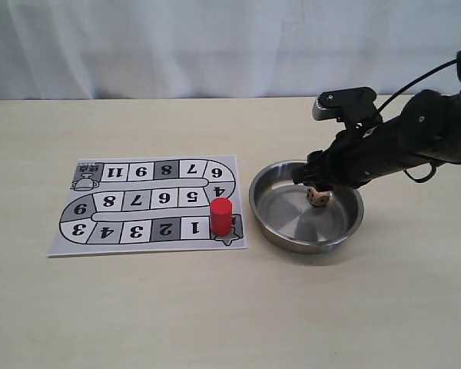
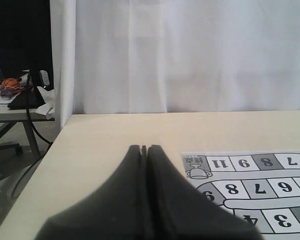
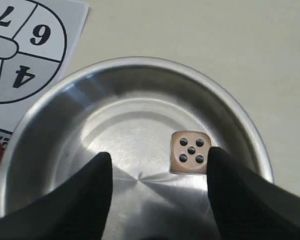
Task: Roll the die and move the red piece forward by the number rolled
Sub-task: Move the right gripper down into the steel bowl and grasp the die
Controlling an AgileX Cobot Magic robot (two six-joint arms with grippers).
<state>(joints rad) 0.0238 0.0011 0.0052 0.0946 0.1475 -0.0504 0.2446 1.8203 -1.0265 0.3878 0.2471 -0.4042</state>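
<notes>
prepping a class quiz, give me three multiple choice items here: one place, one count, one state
1. Where is the small tan wooden die? A on the paper board; B in the round steel bowl; C on bare table.
2. Pips on its top face? A two; B three; C five.
3. The left black claw is: A shut; B wide open; C out of view.
Answers: 1 B, it lies on the bowl's floor; 2 C, the right wrist view shows five; 3 A, no gap shows.
</notes>
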